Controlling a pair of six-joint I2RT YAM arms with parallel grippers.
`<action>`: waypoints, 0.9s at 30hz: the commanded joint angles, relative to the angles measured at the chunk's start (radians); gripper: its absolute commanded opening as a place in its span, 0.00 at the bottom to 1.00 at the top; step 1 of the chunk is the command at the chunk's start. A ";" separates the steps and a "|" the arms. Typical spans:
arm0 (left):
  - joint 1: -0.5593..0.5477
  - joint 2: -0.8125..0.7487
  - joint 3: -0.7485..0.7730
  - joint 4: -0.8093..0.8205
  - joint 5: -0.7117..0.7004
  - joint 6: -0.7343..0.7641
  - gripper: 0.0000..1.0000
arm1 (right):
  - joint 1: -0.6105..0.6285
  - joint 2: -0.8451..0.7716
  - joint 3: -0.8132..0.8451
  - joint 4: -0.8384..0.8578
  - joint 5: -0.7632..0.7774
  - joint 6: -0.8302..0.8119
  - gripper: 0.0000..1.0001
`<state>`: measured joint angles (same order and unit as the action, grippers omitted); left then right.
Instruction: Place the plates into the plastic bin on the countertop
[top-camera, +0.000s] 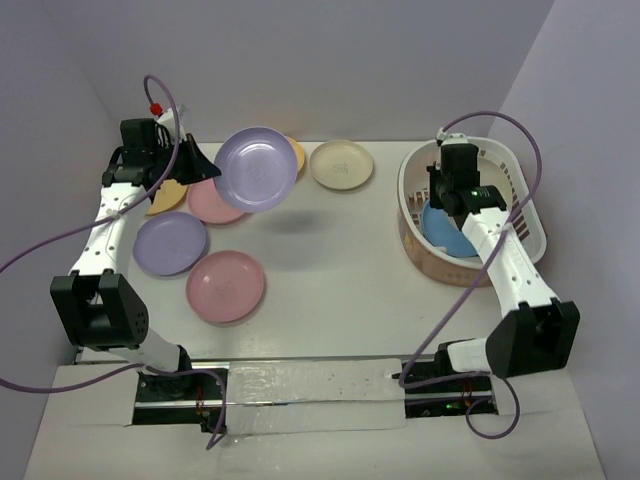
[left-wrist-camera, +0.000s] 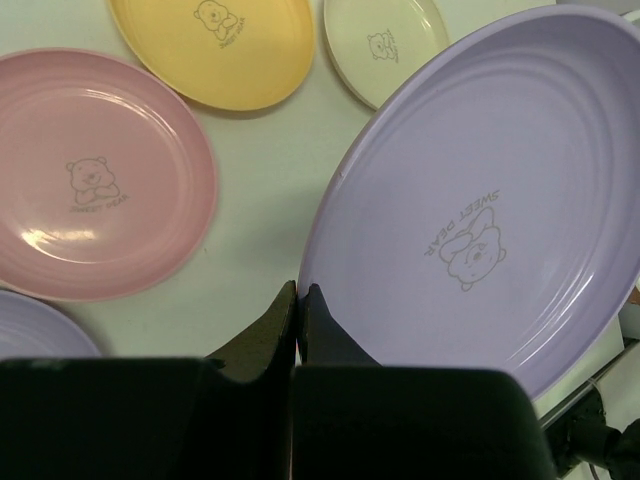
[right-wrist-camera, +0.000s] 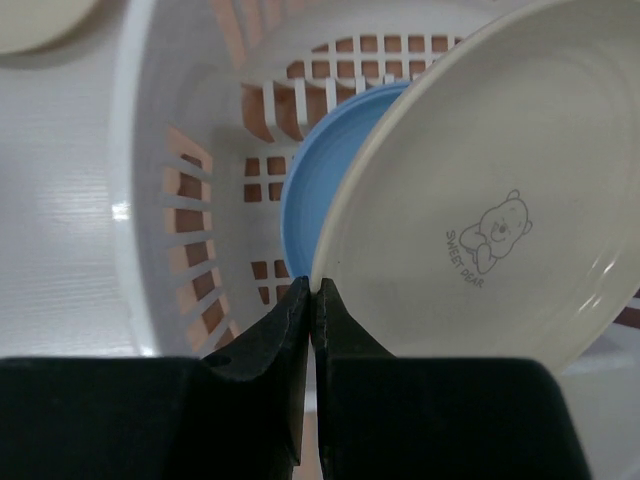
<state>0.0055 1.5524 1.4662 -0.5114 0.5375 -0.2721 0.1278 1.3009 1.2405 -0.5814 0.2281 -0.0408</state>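
Note:
My left gripper (top-camera: 197, 166) (left-wrist-camera: 303, 290) is shut on the rim of a lavender plate (top-camera: 257, 167) (left-wrist-camera: 480, 200), held tilted above the countertop (top-camera: 330, 250). My right gripper (right-wrist-camera: 313, 285) is down inside the plastic bin (top-camera: 415, 180) (right-wrist-camera: 150, 200), shut on the edge of a cream plate (right-wrist-camera: 490, 190). Under that cream plate a blue plate (top-camera: 442, 228) (right-wrist-camera: 305, 200) lies in the bin. In the top view the right arm hides part of the cream plate.
Several plates lie on the countertop at the left and back: two pink (top-camera: 226, 286) (top-camera: 214, 204), one lavender (top-camera: 171, 243), one cream (top-camera: 341, 164), and yellow ones (top-camera: 165, 198) (top-camera: 295, 152). Lavender walls close in the sides and back.

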 joint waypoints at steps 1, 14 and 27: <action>0.002 -0.003 0.017 0.050 -0.025 0.004 0.00 | -0.043 0.073 -0.001 0.101 -0.076 0.036 0.00; -0.051 0.005 0.013 0.040 -0.051 0.043 0.00 | -0.079 0.177 0.113 0.055 -0.219 0.100 1.00; -0.314 0.005 0.008 0.021 -0.220 0.152 0.00 | 0.075 0.083 0.295 -0.006 -0.581 0.162 1.00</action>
<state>-0.2352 1.5593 1.4586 -0.5137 0.3823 -0.1647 0.1225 1.3568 1.5100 -0.5666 -0.2943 0.1075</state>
